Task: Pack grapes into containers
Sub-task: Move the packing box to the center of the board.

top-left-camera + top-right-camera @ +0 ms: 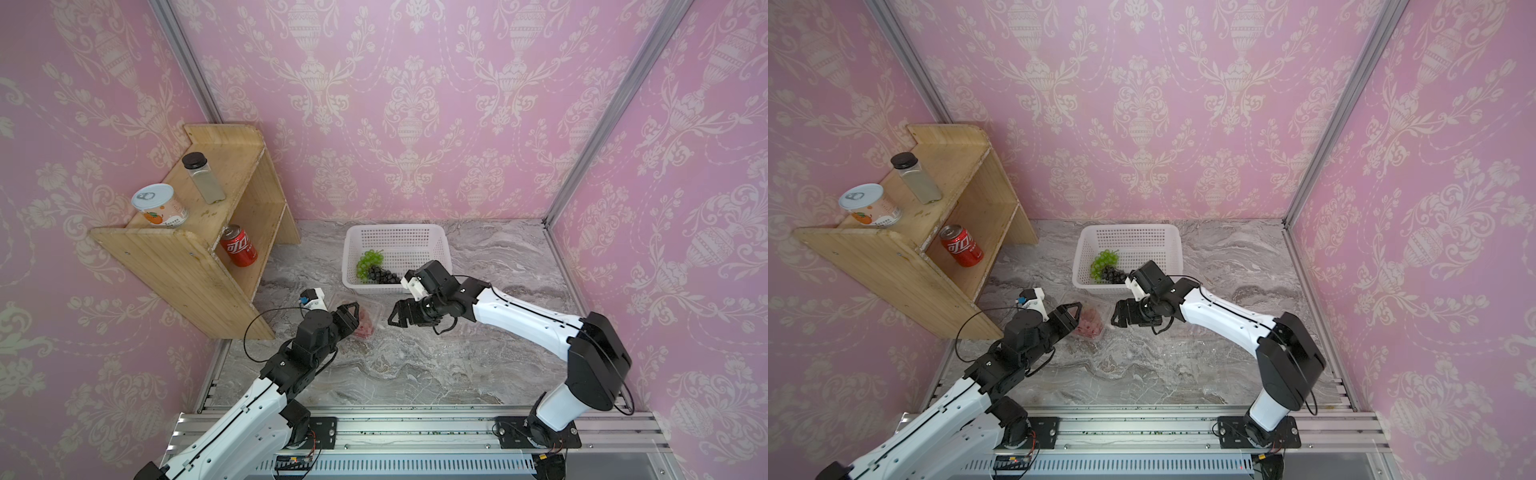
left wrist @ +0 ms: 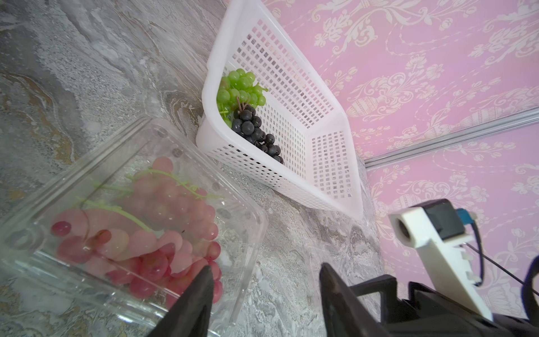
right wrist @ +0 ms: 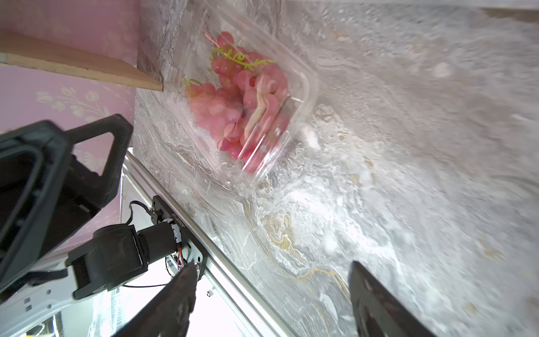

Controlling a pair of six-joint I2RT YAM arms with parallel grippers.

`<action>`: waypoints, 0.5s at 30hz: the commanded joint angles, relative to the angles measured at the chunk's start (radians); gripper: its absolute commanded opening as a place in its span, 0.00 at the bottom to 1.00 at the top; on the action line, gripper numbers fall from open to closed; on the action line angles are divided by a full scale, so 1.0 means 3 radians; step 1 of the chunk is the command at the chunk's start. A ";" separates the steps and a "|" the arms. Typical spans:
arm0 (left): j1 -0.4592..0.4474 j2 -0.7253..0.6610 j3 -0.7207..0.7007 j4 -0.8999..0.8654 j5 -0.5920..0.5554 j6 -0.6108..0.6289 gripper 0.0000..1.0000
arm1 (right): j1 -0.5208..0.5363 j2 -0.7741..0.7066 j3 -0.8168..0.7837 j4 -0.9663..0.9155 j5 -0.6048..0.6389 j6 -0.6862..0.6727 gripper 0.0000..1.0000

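Observation:
A clear container (image 1: 343, 300) (image 1: 1072, 297) lies on the marble tabletop in front of the basket, with red-pink grapes (image 1: 365, 323) (image 2: 163, 233) (image 3: 233, 96) inside it. Light green grapes (image 1: 369, 262) (image 2: 239, 89) and dark grapes (image 1: 380, 274) (image 2: 253, 128) lie in the white basket (image 1: 432, 249) (image 2: 329, 163). My left gripper (image 1: 348, 312) (image 2: 266, 270) is open at the container's near left edge, with one finger over its rim. To the container's right, my right gripper (image 1: 394, 319) (image 3: 271, 267) is open above bare tabletop and holds nothing.
A wooden shelf (image 1: 195, 257) stands at the left with a red cola can (image 1: 239, 246), a tin (image 1: 160, 205) and a bottle (image 1: 203, 178) on it. Pink walls close in the table. A metal rail (image 1: 415, 428) runs along the front.

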 commanded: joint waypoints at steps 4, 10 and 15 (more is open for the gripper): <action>-0.0177 0.0420 0.0233 0.0226 0.0175 0.0228 0.59 | -0.0527 -0.1198 -0.0484 -0.1385 0.0697 -0.0169 0.90; -0.0318 0.0748 0.0248 0.0570 0.0196 0.0215 0.59 | -0.0983 -0.1794 -0.1099 -0.1751 0.0656 -0.0059 0.93; -0.0338 0.0789 0.0154 0.0728 0.0210 0.0131 0.59 | -0.1036 -0.1865 -0.1342 -0.1682 0.0755 0.0121 0.93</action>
